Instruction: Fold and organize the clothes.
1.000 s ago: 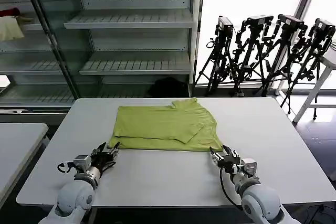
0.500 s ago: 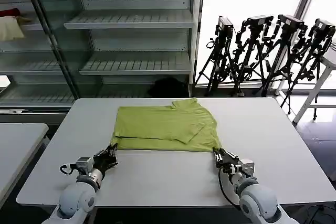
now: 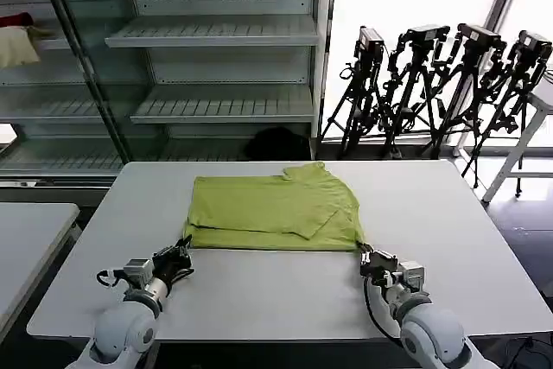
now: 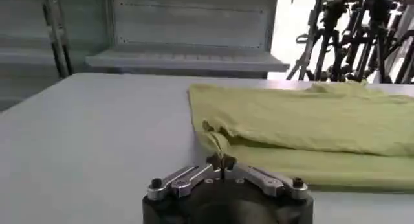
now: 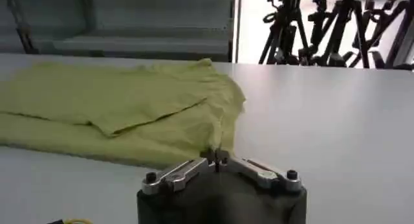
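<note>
A lime yellow-green T-shirt (image 3: 275, 212) lies folded into a broad rectangle on the white counter (image 3: 449, 213), one sleeve turned over its upper layer. The left end effector (image 3: 180, 253) sits low on the counter at the shirt's near left corner, fingertips pinched together on the hem there. The right end effector (image 3: 366, 257) sits at the near right corner, closed on a small drawn-out tip of fabric. The shirt spreads between and beyond the two. Past it stand empty metal shelves (image 3: 216, 32), and beyond the right end effector a row of black tripods (image 3: 441, 84).
</note>
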`<act>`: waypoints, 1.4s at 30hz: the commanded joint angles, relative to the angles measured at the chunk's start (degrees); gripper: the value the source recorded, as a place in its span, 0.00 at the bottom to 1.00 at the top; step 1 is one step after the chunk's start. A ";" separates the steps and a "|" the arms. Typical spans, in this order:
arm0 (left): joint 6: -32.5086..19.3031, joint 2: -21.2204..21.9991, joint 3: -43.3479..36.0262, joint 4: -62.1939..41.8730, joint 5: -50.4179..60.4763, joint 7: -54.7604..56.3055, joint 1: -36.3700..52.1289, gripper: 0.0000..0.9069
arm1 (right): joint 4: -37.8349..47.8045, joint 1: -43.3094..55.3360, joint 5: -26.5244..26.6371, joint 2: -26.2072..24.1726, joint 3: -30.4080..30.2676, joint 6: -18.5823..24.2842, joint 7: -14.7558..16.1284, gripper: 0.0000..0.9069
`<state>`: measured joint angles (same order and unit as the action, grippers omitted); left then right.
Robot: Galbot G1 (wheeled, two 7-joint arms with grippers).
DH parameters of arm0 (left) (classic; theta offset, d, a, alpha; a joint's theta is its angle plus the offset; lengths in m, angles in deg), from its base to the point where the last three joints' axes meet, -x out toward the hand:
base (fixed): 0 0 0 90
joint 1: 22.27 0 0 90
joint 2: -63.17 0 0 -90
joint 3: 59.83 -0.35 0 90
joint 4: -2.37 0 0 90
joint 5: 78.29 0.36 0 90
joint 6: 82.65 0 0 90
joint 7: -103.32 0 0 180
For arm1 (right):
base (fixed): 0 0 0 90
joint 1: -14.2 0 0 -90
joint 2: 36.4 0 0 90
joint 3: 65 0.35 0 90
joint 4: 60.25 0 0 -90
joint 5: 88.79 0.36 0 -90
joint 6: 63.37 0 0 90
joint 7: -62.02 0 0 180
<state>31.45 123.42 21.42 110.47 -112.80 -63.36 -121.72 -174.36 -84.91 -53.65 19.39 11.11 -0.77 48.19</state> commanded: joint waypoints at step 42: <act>-2.97 0.74 -5.19 26.64 18.68 30.04 -37.74 1.00 | -22.70 -40.09 -3.63 -8.86 10.73 3.53 -3.76 1.00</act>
<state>29.44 123.67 18.19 136.29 -98.17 -35.83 -156.56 -196.18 -122.71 -56.69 10.42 21.75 2.45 45.85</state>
